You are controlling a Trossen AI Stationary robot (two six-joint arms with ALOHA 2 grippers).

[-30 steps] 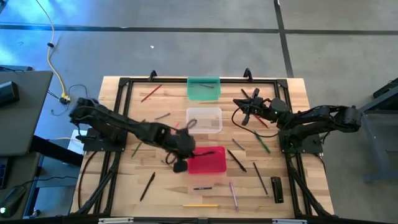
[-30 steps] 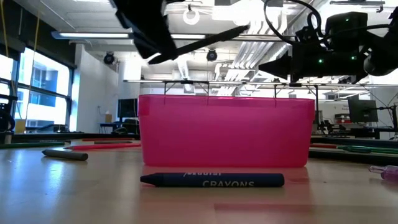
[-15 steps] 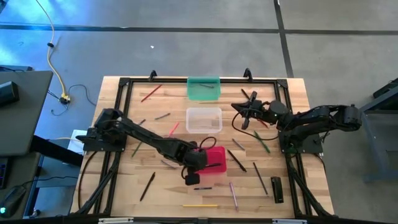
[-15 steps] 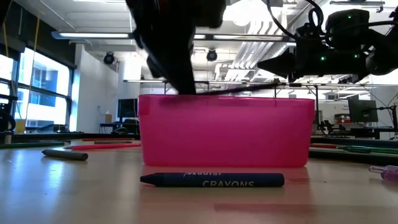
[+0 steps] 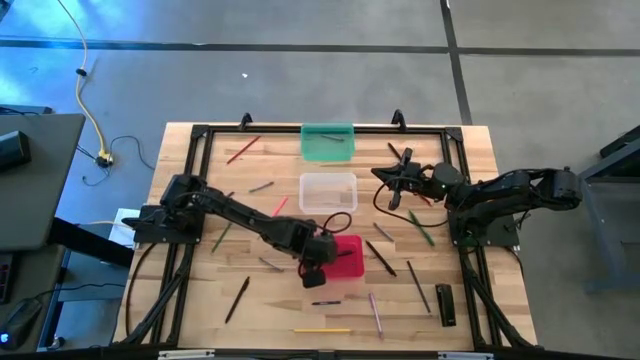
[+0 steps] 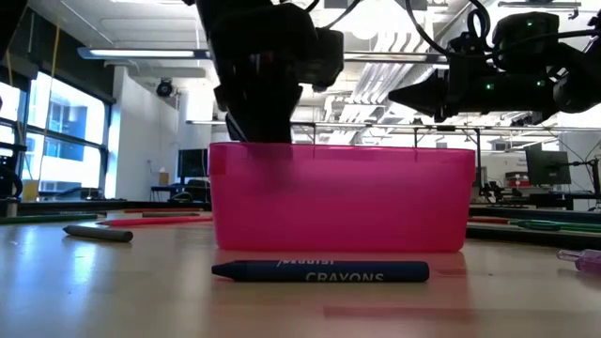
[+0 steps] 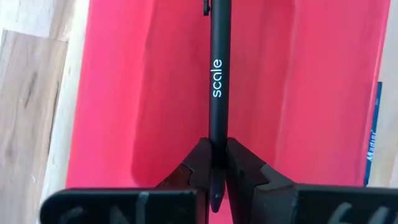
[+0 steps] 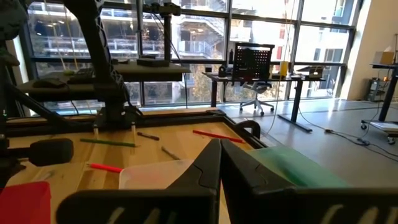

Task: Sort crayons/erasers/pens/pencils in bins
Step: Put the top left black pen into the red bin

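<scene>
The left gripper hangs low over the red bin, its two fingers clenched on a black pen lettered "scale"; the pen runs straight out ahead of the fingers, with a short stub poking back between them, and the bin's red floor fills the space beneath and to either side. In the low view the dark mass of that gripper sits just above the bin's rim, over its left part, so the step in hand looks like the placing of a pen into the red bin, and it seems nearly done: the pen is over the bin but not yet let go. The next move, as I judge it, calls for the fingers to part so the pen drops flat onto the floor, then a clean lift straight up so the fingers do not catch the wall. A blue crayon lies on the table just outside the bin, on the camera's side of it. The right gripper waits well apart, empty and pressed shut, beside the clear bin, with the teal bin beyond it. Many pencils and further pens lie scattered on the table, so most sorting remains.
</scene>
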